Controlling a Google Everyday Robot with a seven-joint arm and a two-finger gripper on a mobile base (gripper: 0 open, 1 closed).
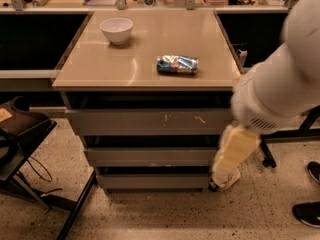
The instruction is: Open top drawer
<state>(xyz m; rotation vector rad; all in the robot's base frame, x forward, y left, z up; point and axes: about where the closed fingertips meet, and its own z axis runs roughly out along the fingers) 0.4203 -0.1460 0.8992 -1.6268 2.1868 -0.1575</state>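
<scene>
Hand (pixel 223 178) hangs right of top drawer (pixel 150 121), which spans left-right.

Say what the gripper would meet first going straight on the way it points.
Most likely the floor: the gripper hangs beside the right end of the top drawer, pointing down. Depth is unclear, so it could brush that drawer.

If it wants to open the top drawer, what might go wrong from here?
The pincer hangs beside the right end of the top drawer, so if it goes down too far it might catch the wrong front instead of the top drawer. That front is flat with no handle, so a pull could slip. A jerk might also shake the white bowl and the snack packet above.
</scene>
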